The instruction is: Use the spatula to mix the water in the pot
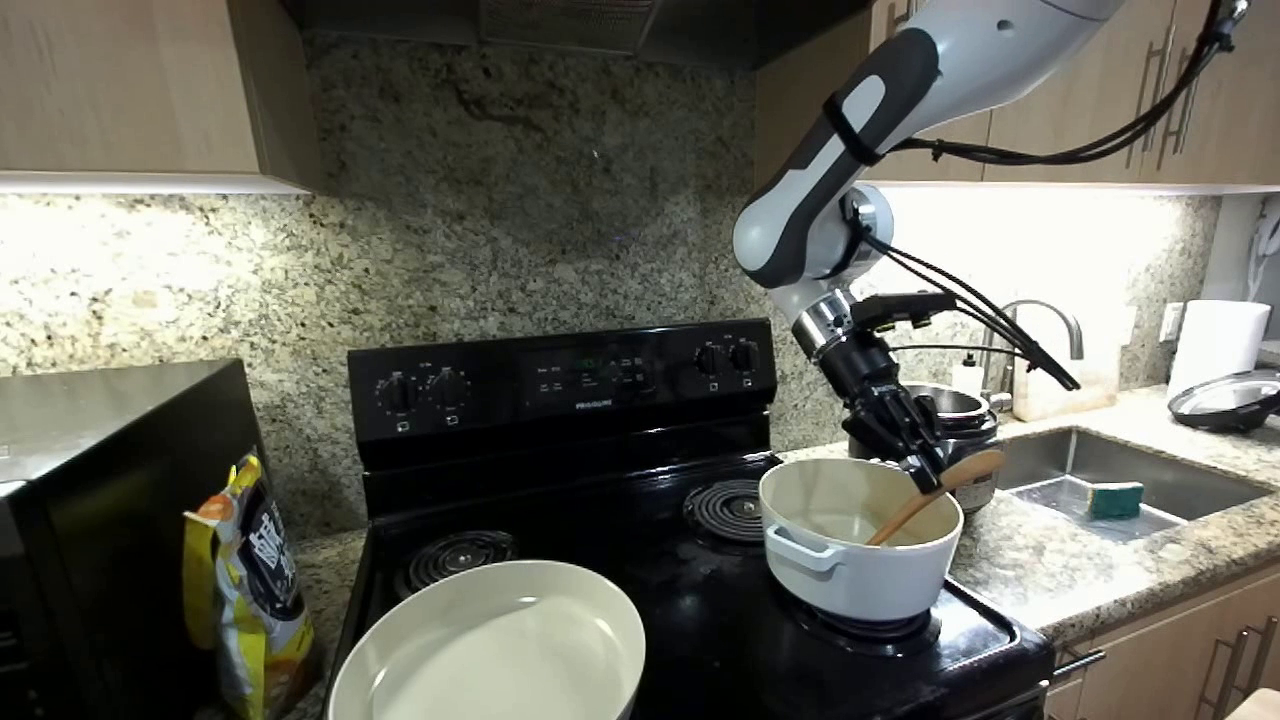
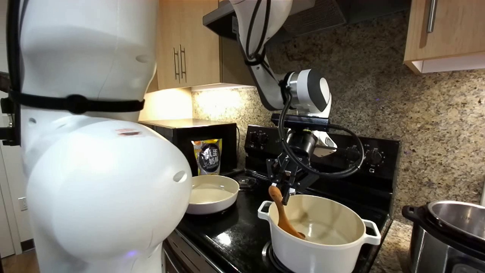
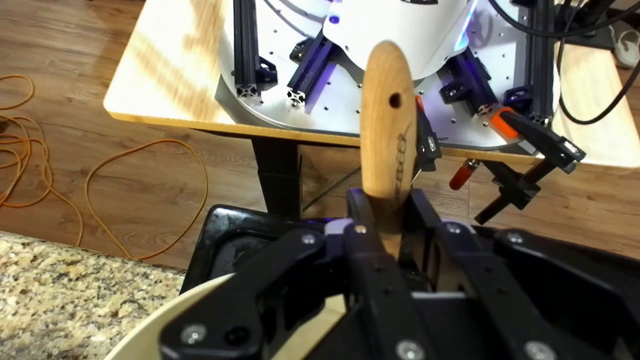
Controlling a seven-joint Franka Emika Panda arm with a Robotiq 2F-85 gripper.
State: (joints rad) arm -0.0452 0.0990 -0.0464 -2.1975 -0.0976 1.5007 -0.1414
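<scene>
In an exterior view, a wide, shallow white pan (image 1: 510,650) is sitting nearest to me, at the left of the black stove (image 1: 705,620). Further left, a yellow printed bag (image 1: 258,590) is standing just beside a black appliance (image 1: 110,520). To the right, the white pot (image 1: 860,582) is resting on the stove. The spatula (image 2: 283,217) is slanting into it, lower end inside, handle rising above the rim; I am not managing to make out whether its tip is touching the bottom. I am holding it with the tool (image 3: 388,202), whose fingers (image 3: 361,220) are pinching the handle from both sides in the wrist view. The arm (image 1: 960,85) is hanging over from the upper right. Beyond the white pot, a steel cooker (image 1: 960,405) is standing on the granite bench (image 1: 1020,555); farther right, a green sponge (image 1: 1115,502) is resting at the sink (image 1: 1190,475). Farthest off, the control panel (image 1: 565,385) is running before a speckled stone wall (image 1: 550,230).
</scene>
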